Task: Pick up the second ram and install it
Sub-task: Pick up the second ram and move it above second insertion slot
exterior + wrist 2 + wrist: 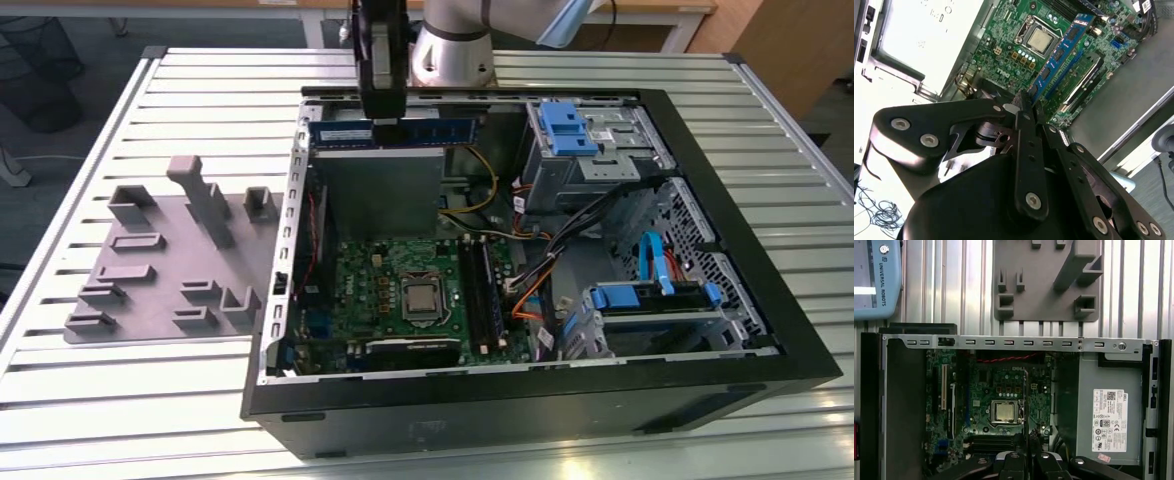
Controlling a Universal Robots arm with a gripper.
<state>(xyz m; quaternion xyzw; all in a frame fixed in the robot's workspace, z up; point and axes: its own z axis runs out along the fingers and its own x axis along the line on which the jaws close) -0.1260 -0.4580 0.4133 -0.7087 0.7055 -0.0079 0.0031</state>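
"What was that table (80, 420) made of?"

"Ribbed bare metal, a dull silver. The holder tray (147, 290) on it looked like matt grey plastic."

"And the computer case (534, 410)?"

"Matt black outside, bare sheet metal inside. The second ram (441, 132) was a glossy blue board. The gripper (1029, 107) was smooth black with bright metal screws."

The arm (454, 40) hangs its gripper (384, 120) straight down — fingers (1026, 145) pinched on the second ram (430, 133).
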